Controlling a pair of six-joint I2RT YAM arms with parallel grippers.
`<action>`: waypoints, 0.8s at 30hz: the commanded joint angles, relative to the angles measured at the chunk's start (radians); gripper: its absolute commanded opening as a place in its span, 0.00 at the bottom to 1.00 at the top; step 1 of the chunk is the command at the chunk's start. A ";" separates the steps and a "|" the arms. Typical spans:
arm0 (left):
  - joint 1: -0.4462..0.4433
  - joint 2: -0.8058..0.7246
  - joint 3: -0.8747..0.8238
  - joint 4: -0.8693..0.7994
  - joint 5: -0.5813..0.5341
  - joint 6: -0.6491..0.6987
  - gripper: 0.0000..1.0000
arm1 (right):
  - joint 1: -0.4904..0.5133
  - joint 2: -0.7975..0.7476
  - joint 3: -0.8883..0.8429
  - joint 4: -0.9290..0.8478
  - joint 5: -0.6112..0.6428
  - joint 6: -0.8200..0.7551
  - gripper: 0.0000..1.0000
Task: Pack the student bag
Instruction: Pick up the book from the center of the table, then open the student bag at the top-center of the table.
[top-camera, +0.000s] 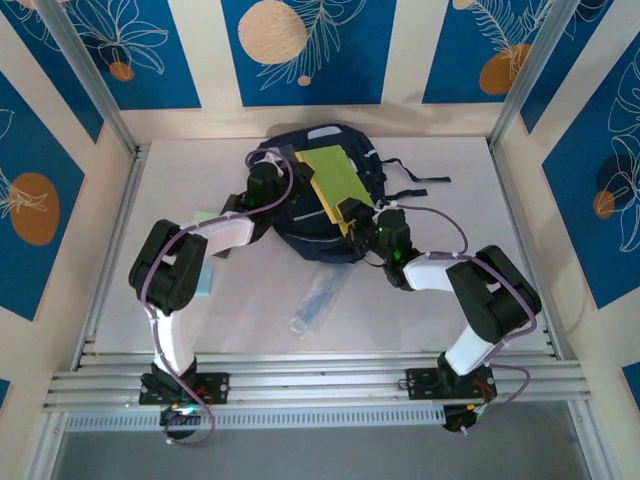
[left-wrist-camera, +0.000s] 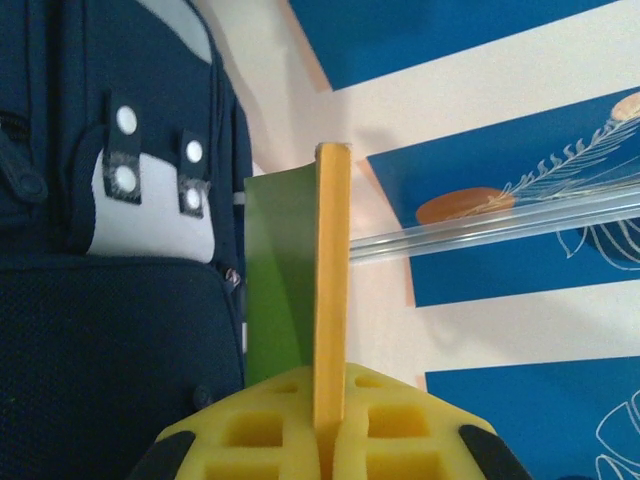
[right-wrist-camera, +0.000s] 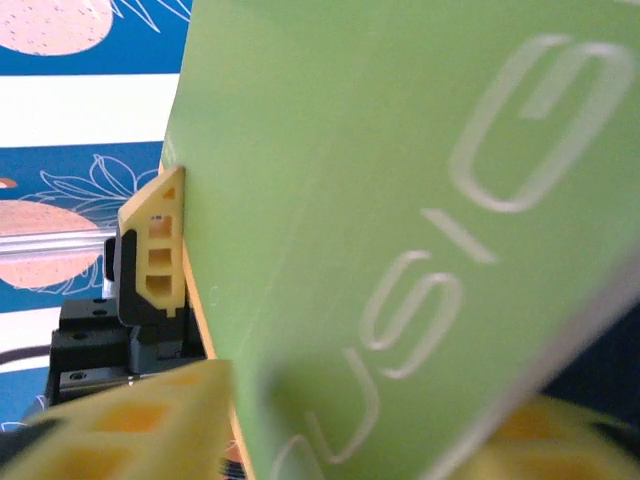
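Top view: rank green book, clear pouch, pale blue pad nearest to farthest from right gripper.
1. green book: between its jaws, centre.
2. clear pouch: nearer the bases, slightly left.
3. pale blue pad: far left.

The overhead camera looks down from behind the arm bases (top-camera: 183, 385) onto the whole table (top-camera: 190, 175). Both wrist cameras face the green book (left-wrist-camera: 280, 270) at very close range; all three views share it, and the left adds the backpack (left-wrist-camera: 100, 350).
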 joint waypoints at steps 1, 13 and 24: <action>-0.009 -0.058 -0.026 0.075 0.018 -0.015 0.00 | -0.021 -0.034 -0.011 0.073 0.032 -0.007 0.19; -0.025 -0.047 0.136 -0.382 0.213 0.511 0.62 | -0.272 -0.318 -0.005 -0.375 -0.140 -0.245 0.00; -0.142 0.205 0.602 -1.067 0.064 1.181 0.73 | -0.647 -0.555 -0.057 -0.682 -0.325 -0.390 0.00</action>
